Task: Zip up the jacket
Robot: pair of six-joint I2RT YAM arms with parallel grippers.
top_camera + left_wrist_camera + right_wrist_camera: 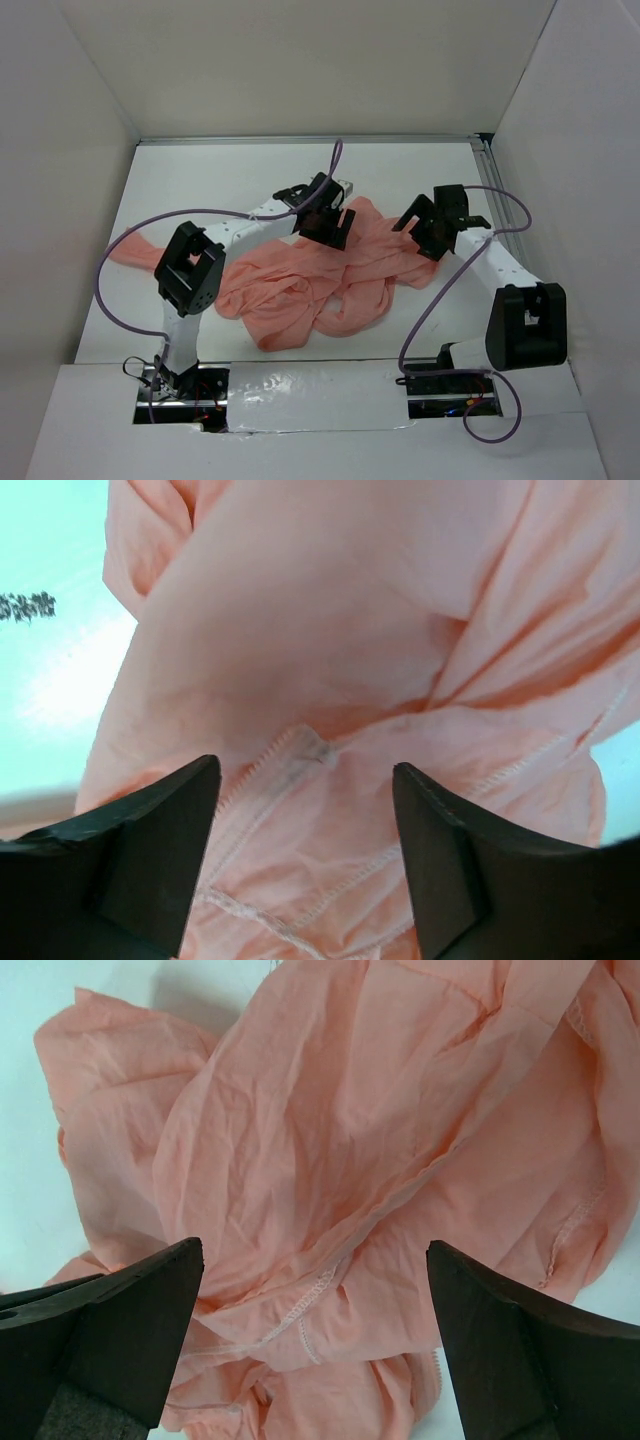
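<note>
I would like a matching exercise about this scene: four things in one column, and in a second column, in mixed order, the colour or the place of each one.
Things
1. jacket
2. left arm's cable
3. table
4. left arm's base

Colour or place
A. white, flat
B. bottom left of the overhead view
C. salmon pink, crumpled
D. purple, looping

Pairs: 1-C, 2-D, 3-A, 4-B
</note>
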